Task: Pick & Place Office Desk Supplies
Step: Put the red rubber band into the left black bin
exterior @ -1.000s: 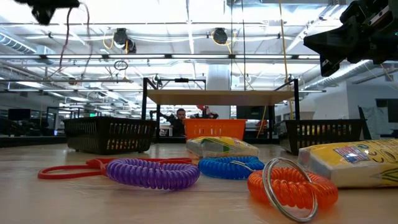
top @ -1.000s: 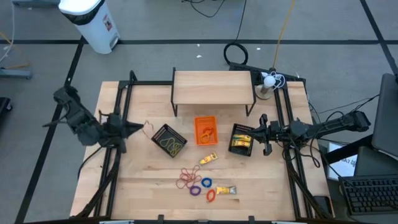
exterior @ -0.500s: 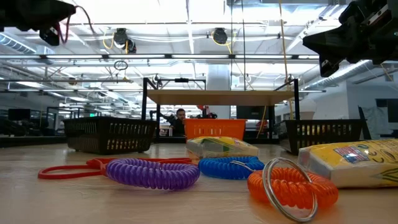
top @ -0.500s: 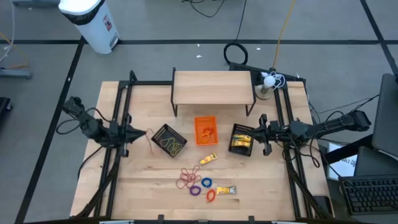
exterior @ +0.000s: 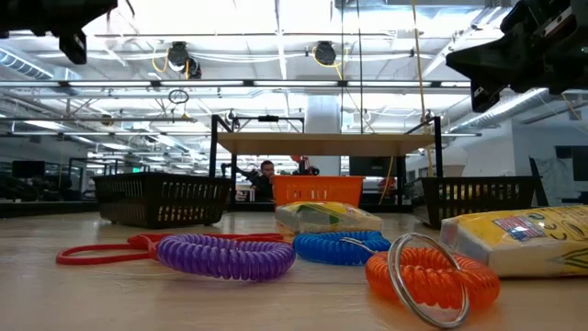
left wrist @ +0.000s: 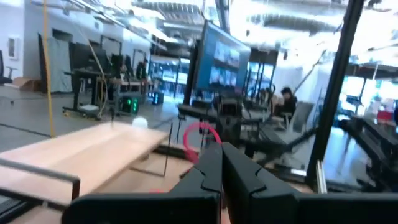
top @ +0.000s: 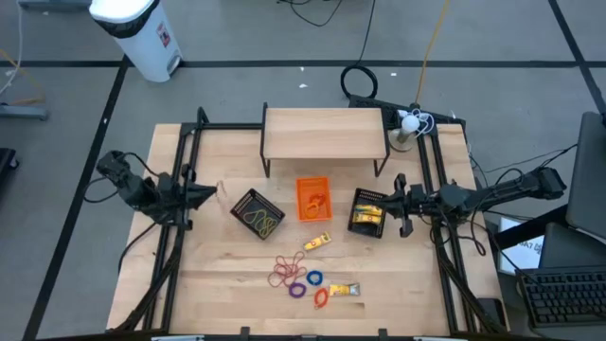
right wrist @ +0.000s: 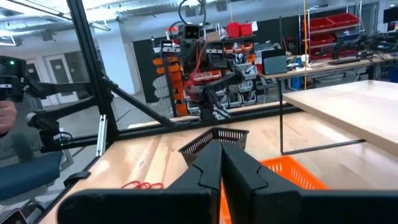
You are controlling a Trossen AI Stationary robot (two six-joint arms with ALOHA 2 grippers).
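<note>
Loose supplies lie near the table's near edge: red-brown rubber bands (top: 283,273), a purple ring (top: 297,290), a blue ring (top: 313,278), an orange ring (top: 321,297) and two yellow packets (top: 317,242) (top: 346,290). My left gripper (top: 214,190) hovers left of the left black mesh tray (top: 258,213), shut on a red rubber band (left wrist: 198,138). My right gripper (top: 388,203) is shut and holds nothing, raised at the right edge of the right mesh tray (top: 367,212), which has yellow packets in it. My left gripper pinches the red rubber band between its two fingertips (left wrist: 211,158). The fingers lie about level and point toward the table's right. The band's loop (left wrist: 193,130) stands out beyond the fingertips, lifted clear of the table.
A small orange tray (top: 313,199) sits between the two mesh trays. A wooden shelf on thin black legs (top: 325,133) stands at the far side. Black frame rails (top: 180,189) run along both table sides. A person shows in the room beyond (exterior: 265,169).
The left arm has folded and shifted at the table's left side. Its gripper has stayed near the left mesh tray, drawing back slightly toward the left edge, still shut on the red band, which has swung. The right arm has kept still.
</note>
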